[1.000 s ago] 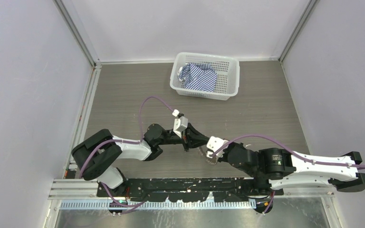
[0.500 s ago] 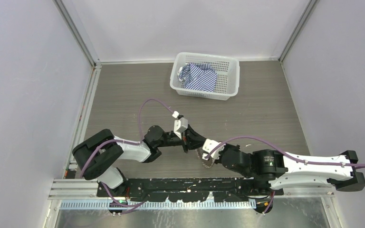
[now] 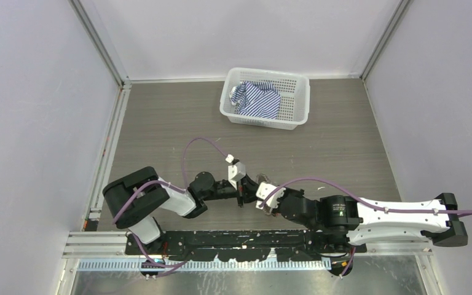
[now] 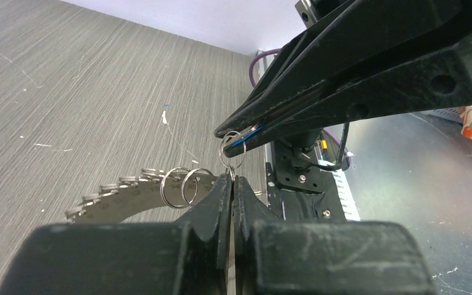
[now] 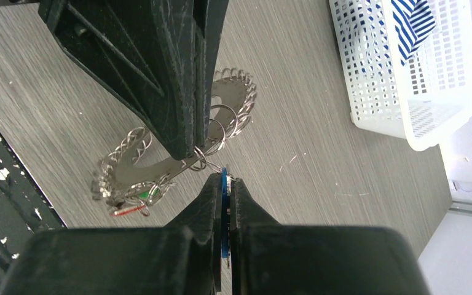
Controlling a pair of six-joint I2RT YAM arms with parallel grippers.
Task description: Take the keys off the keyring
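Though invisible overhead, blue key (image 5: 224, 209) in right pincer (image 5: 222, 176).

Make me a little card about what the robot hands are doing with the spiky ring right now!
left gripper: shut, pinching the keyring
right gripper: shut on the blue key
blue key: not yet off, linked by a small ring
keyring: toothed hoop, low over the table
basket: white, striped cloth inside
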